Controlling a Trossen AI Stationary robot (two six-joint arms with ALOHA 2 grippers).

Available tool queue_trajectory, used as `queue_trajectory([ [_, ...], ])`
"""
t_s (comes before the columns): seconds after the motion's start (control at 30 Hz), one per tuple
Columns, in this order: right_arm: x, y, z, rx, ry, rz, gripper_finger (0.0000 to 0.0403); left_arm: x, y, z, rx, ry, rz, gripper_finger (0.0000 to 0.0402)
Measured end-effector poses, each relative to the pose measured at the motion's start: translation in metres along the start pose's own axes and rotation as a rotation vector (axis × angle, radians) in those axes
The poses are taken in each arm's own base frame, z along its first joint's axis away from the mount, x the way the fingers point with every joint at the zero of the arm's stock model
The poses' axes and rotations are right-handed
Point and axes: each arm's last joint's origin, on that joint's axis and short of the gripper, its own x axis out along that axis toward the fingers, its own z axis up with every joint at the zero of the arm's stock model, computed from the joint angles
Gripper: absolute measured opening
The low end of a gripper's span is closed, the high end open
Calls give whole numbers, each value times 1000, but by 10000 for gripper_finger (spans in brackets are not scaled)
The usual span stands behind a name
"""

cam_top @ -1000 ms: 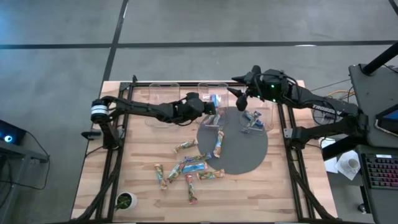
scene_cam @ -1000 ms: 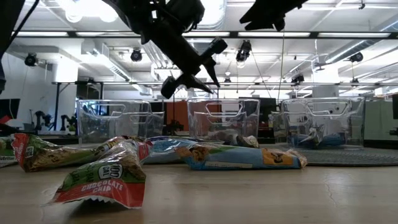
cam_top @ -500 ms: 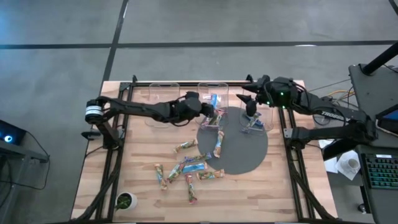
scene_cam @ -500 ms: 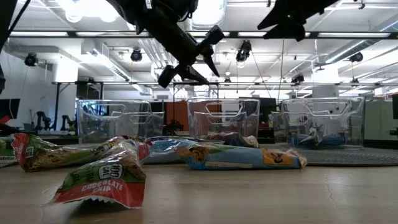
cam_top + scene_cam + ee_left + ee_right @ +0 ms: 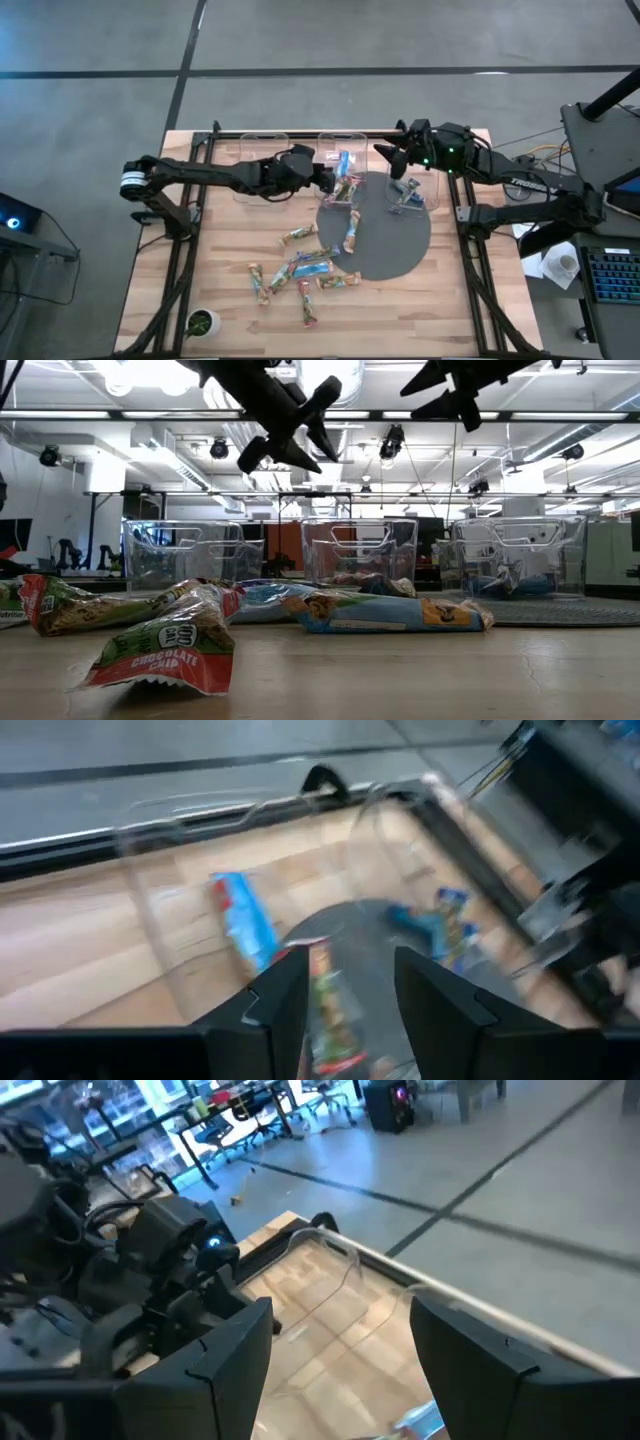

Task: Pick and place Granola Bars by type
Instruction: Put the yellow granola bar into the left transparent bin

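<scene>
Granola Bars (image 5: pixel 300 268) lie scattered on the wooden table (image 5: pixel 220 260) and over the near edge of a round grey mat (image 5: pixel 395 245); the closest red wrapper (image 5: pixel 160 650) in the low view reads "CHOCOLATE CHIP". More bars sit in the clear bins: a blue one (image 5: pixel 345 160) in the middle bin (image 5: pixel 340 165), blue ones (image 5: pixel 407 192) in the right bin (image 5: pixel 408 180). The room behind is an open workshop with ceiling lights and a grey floor. The left gripper (image 5: pixel 328 180) hovers empty at the middle bin, fingers apart, having drawn back slightly toward its base since a second ago. The right gripper (image 5: pixel 385 153) hangs between the middle and right bins, jaws spread and empty, at nearly the same height as a second ago.
</scene>
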Motion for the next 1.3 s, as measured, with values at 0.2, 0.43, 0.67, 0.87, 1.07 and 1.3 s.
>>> queue_trajectory([
  [0.2,17,-1,-8,62,56,0,228,-22,9,-7,72,112,84,131],
  [0.43,42,3,-10,248,1,38,228,-43,16,-12,198,178,170,131],
  [0.67,58,8,-11,283,8,100,228,-65,27,-6,223,219,219,131],
  [0.87,61,9,-12,290,19,100,228,-81,43,-9,205,207,214,131],
  [1.07,67,9,-17,336,58,118,228,-95,69,-30,95,282,185,131],
  [1.3,78,7,-25,370,94,105,228,-119,83,-59,-54,434,98,131],
])
